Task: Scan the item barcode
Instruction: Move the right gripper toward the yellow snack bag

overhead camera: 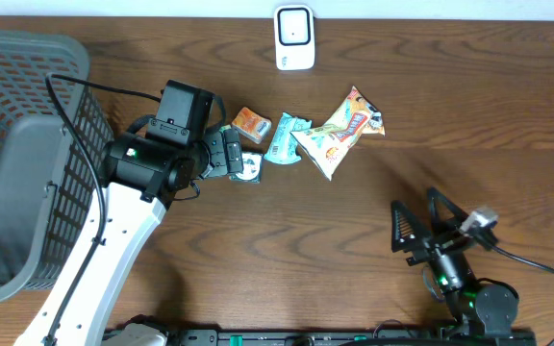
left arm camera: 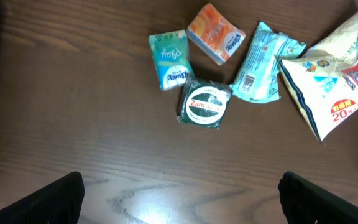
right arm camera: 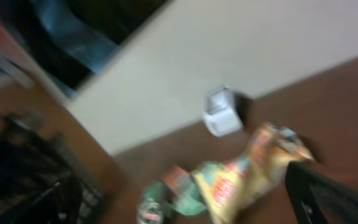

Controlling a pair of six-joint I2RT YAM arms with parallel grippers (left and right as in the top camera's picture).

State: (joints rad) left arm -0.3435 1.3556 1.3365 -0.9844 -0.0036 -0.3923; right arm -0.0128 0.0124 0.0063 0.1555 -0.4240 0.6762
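Observation:
Several small items lie in a cluster mid-table: an orange pack [overhead camera: 252, 124] [left arm camera: 215, 33], a teal wrapper [overhead camera: 285, 137] [left arm camera: 260, 62] with a barcode label facing up, a yellow snack bag [overhead camera: 339, 133] [left arm camera: 337, 74], a square dark green pack [left arm camera: 204, 104] and a small teal tissue pack [left arm camera: 168, 60]. The white scanner [overhead camera: 294, 37] [right arm camera: 221, 112] stands at the far edge. My left gripper [overhead camera: 231, 154] [left arm camera: 180, 205] hovers open just left of the cluster, holding nothing. My right gripper [overhead camera: 419, 219] [right arm camera: 185, 205] is open and bare near the front right, its view blurred.
A large grey mesh basket [overhead camera: 17, 144] fills the left side, with a black cable running over its rim. The left arm's white link slants from the front edge up toward the cluster. Bare wood lies between the cluster and the right gripper.

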